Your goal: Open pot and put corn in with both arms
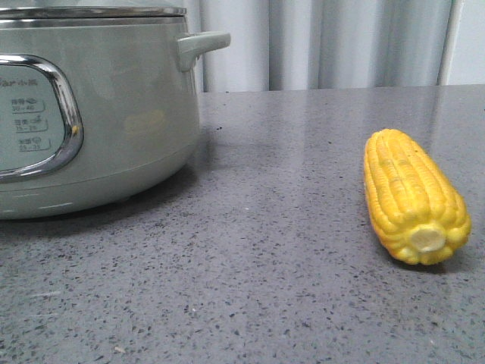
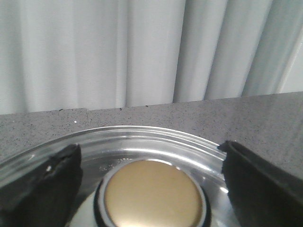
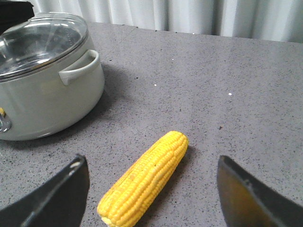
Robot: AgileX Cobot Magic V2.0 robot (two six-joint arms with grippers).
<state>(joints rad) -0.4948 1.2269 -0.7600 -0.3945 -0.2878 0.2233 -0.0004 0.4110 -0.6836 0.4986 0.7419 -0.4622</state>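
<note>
The pale green pot (image 1: 98, 121) stands at the table's left with its glass lid (image 3: 40, 40) on. My left gripper (image 2: 151, 189) hovers open just over the lid, one black finger on each side of the round gold knob (image 2: 152, 198), apart from it. The yellow corn (image 1: 413, 197) lies on the table at the right, its pale stub end toward the camera. My right gripper (image 3: 151, 194) is open above the corn (image 3: 147, 177), which lies between the two fingers without touching either. Neither gripper shows in the front view.
The grey speckled tabletop (image 1: 273, 250) stretches between pot and corn. The pot's stubby side handle (image 1: 201, 47) sticks out toward the corn. A pale curtain (image 2: 118, 52) hangs behind the table's far edge.
</note>
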